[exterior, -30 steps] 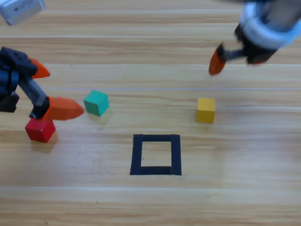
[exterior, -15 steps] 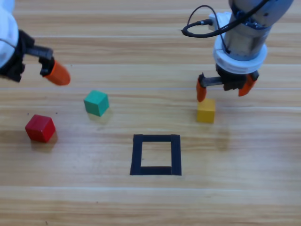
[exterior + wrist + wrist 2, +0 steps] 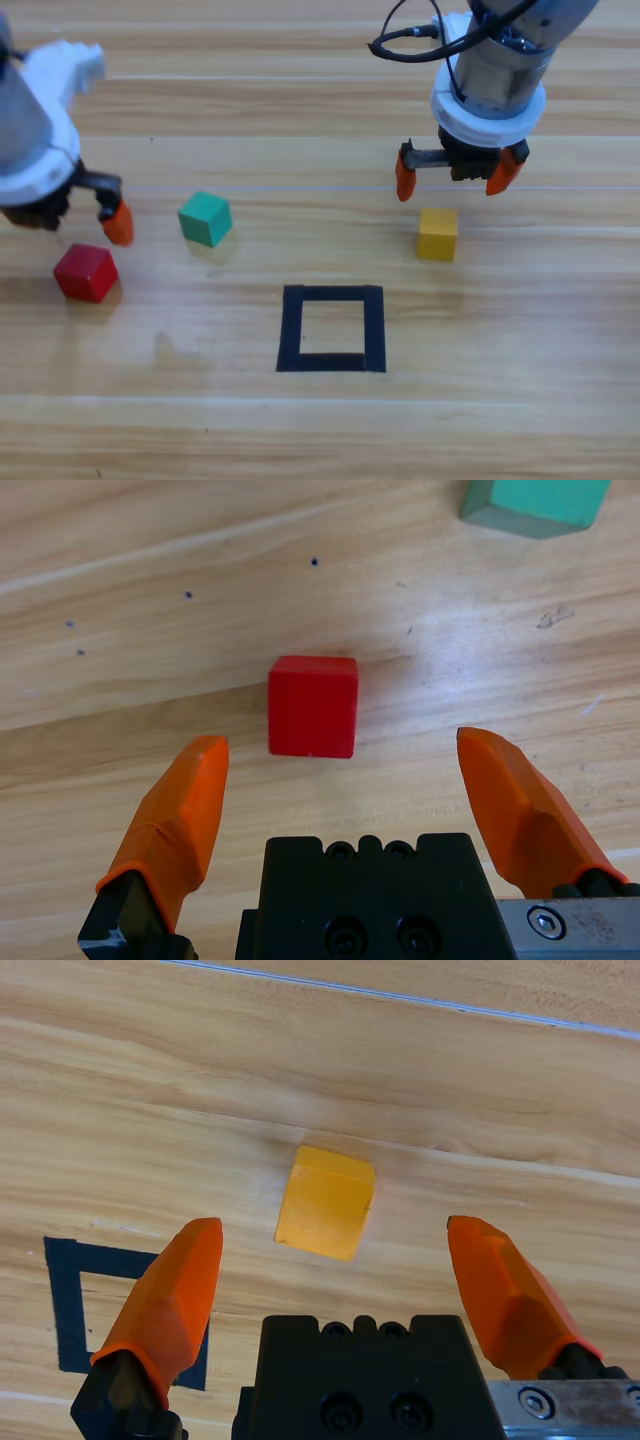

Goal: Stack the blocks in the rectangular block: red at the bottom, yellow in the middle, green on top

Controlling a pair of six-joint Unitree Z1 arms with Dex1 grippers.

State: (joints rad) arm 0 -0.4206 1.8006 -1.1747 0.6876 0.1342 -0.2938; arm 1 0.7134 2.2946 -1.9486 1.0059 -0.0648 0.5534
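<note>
The red cube [image 3: 86, 272] lies at the table's left, with my left gripper [image 3: 70, 215] open just above and behind it. In the left wrist view the red cube [image 3: 312, 705] sits ahead, centred between the spread jaws of the left gripper [image 3: 340, 765]. The teal-green cube [image 3: 205, 218] [image 3: 535, 502] rests to its right. My right gripper [image 3: 455, 185] hangs open above the yellow cube [image 3: 438, 234]. In the right wrist view the yellow cube [image 3: 325, 1203] lies between the right gripper [image 3: 335, 1228] jaws' line, untouched. The black tape rectangle [image 3: 332, 293] [image 3: 65, 1305] holds only bare wood.
A black cable [image 3: 420, 45] loops off the right arm near the top edge. Bare wood surrounds the tape rectangle on every side, and the table's front strip holds no objects.
The left arm has swung from the far left down behind the red cube, jaws pointing down. The right gripper has shifted slightly up and left above the yellow cube.
</note>
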